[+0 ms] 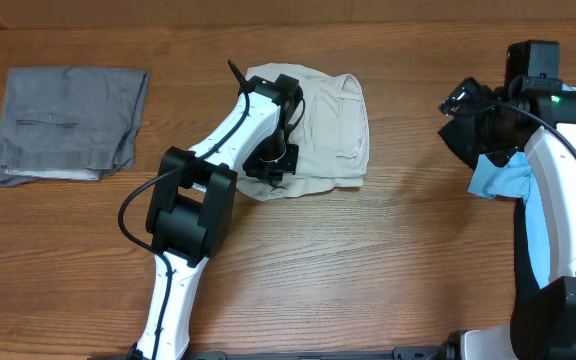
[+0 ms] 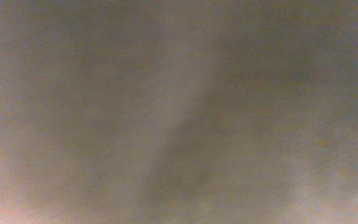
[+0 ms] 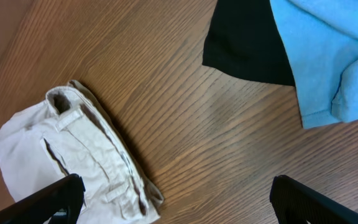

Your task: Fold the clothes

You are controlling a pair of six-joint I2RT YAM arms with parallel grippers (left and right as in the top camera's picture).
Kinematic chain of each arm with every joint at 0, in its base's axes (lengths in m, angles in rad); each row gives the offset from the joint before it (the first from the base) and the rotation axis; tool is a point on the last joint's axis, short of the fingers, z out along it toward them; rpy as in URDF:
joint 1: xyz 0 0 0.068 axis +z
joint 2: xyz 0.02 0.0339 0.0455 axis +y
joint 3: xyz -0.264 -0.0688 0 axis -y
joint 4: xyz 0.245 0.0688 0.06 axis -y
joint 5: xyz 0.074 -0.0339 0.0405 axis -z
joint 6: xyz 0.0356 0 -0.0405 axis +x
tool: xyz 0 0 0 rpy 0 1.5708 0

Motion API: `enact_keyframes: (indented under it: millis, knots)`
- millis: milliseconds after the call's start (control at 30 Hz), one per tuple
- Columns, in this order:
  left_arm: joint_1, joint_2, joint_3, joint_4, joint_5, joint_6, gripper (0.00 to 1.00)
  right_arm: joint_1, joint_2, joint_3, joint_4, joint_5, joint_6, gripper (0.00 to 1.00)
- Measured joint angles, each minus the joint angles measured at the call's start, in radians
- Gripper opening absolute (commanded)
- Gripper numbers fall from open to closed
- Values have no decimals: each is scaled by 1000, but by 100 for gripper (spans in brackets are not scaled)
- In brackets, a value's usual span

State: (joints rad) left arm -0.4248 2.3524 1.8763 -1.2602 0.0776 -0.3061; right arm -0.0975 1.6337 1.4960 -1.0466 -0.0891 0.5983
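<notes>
At the middle of the desk's (image 1: 368, 260) far side, the beige trousers (image 1: 328, 120) lie in a folded bundle, the left gripper (image 1: 268, 165) clenched shut and pressed down on their near-left edge, while the right gripper (image 3: 176, 190) hangs with jaws spread wide, well off to their right near a blue T-shirt (image 1: 498, 178).

Beige trousers (image 1: 333, 120) of matt, creased cloth on a counter (image 1: 388, 250) of brown wood grain with a low sheen. Well apart from the beige trousers, grey trousers (image 1: 68, 120) in dull, soft cloth and a light blue T-shirt (image 3: 328, 56) in smooth fabric. Left arm (image 1: 173, 300): glossy white plastic shell.
</notes>
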Motion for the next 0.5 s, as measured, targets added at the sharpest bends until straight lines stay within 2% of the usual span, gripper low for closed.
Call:
enact_keyframes:
  millis: [167,200,267,400,500]
  knots:
    - [53,-7,-6,36,-156,-11,4,0,0,0,0,0,0,100]
    - [74,-7,-6,60,-193,-11,4,0,0,0,0,0,0,100]
    - [124,-9,-7,127,-259,-13,11,0,0,0,0,0,0,100]
    - [238,-9,-4,256,-337,-18,12,0,0,0,0,0,0,100]
    - [306,-1,32,223,-365,-18,16,0,0,0,0,0,0,100]
